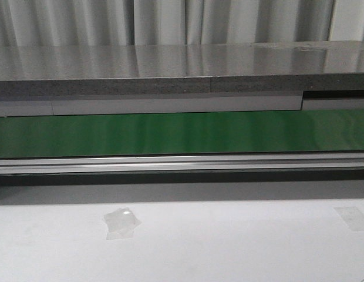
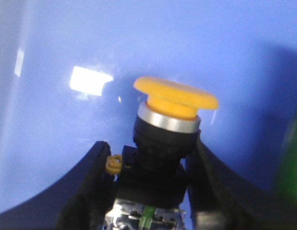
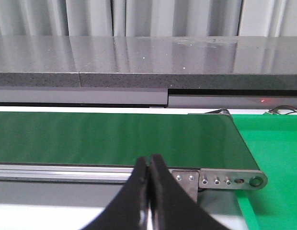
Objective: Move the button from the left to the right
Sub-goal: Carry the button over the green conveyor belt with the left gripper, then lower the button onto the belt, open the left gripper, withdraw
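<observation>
In the left wrist view the button (image 2: 176,96) has a yellow mushroom cap, a silver collar and a black boxy body. It stands between the black fingers of my left gripper (image 2: 151,143), which press on both sides of its body. A glossy blue surface (image 2: 67,48) fills the background behind it. My right gripper (image 3: 149,160) is shut and empty, with its tips touching, just in front of the conveyor's rail. Neither gripper nor the button shows in the front view.
A green conveyor belt (image 1: 182,134) runs across behind the white table (image 1: 229,247); its right end (image 3: 234,179) shows in the right wrist view beside a green mat (image 3: 273,143). Two pieces of clear tape (image 1: 121,223) (image 1: 352,217) lie on the table.
</observation>
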Controlling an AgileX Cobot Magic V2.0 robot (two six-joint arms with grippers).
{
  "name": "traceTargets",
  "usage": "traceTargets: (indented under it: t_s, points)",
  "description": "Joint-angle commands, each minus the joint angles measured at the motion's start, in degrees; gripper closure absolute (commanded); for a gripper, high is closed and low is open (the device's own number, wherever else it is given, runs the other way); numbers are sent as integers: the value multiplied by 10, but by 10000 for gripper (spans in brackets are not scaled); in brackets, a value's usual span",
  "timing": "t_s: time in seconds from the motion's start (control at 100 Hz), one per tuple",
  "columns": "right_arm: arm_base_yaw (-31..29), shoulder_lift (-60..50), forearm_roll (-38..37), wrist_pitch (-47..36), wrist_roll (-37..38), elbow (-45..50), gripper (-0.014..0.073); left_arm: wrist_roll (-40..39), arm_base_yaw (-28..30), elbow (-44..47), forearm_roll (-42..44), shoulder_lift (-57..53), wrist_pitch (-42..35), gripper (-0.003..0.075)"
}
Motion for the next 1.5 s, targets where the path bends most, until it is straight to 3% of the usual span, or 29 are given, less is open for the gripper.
traceTargets:
  t_s: [0.0,0.32,0.57,0.84,0.96,1.27,1.49]
  points:
    - [-3,-10,0,-46,1,-9,662,-1,-2,-17,-9,-65,-5,709]
    - [-3,-10,0,-46,1,-9,662,15,-55,-17,-9,-106,62,709]
    - [-3,-10,0,-46,1,-9,662,15,-113,-17,0,-104,68,709]
    - [-3,-10,0,-46,1,-9,662,15,-123,-9,2,-104,82,695]
    - [-3,-10,0,-46,1,-9,662,15,-123,-8,2,-104,85,603]
    - [-3,-10,0,-46,1,-9,662,15,-123,-8,-7,-103,81,204]
    - [-3,-10,0,-46,1,-9,662,28,-123,-8,-20,-103,80,172]
